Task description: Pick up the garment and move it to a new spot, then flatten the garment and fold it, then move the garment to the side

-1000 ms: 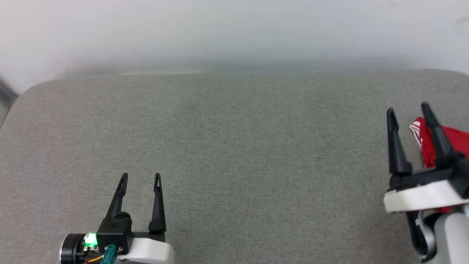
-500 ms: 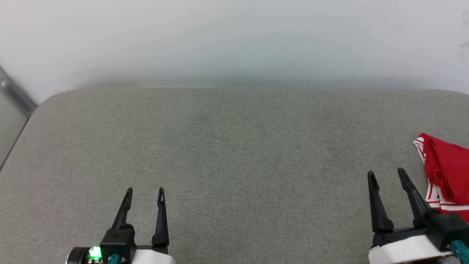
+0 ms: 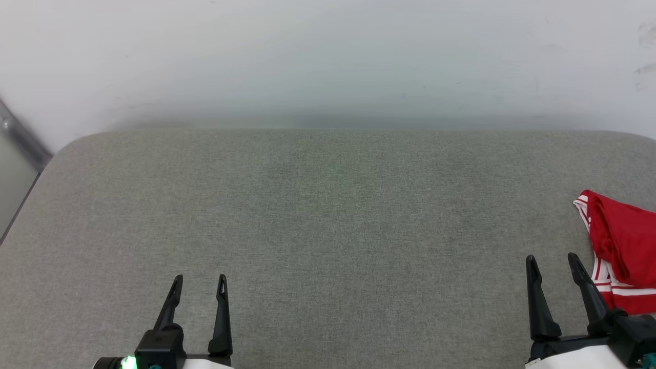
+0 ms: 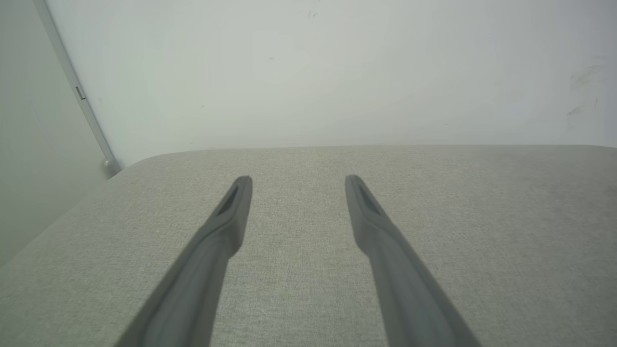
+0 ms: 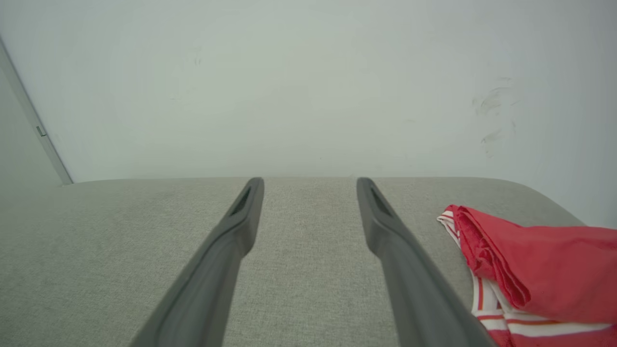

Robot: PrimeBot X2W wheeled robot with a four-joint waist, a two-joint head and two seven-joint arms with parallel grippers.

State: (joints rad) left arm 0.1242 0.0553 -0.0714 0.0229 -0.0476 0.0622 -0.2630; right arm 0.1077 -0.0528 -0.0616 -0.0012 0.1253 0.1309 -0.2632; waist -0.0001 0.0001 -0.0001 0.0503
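Note:
The garment (image 3: 622, 246) is a red jersey with red-and-white striped trim, lying folded at the far right edge of the grey cushion (image 3: 328, 220). In the right wrist view the garment (image 5: 540, 270) lies to the right of the fingers, apart from them. My right gripper (image 3: 552, 260) stands open at the lower right, just left of the garment, with nothing between its fingers. My left gripper (image 3: 200, 280) stands open at the lower left, far from the garment. In the left wrist view the left gripper (image 4: 298, 179) has bare grey fabric between its fingers.
A pale wall (image 3: 328, 56) rises behind the cushion. At the far left a grey metal strip (image 3: 20, 138) runs down the wall beside the cushion's rounded corner. The cushion's broad middle is bare grey fabric.
The head camera has shifted, so the whole picture sits lower. My right gripper has drawn back from over the garment's left edge to the near edge. The garment lies uncovered.

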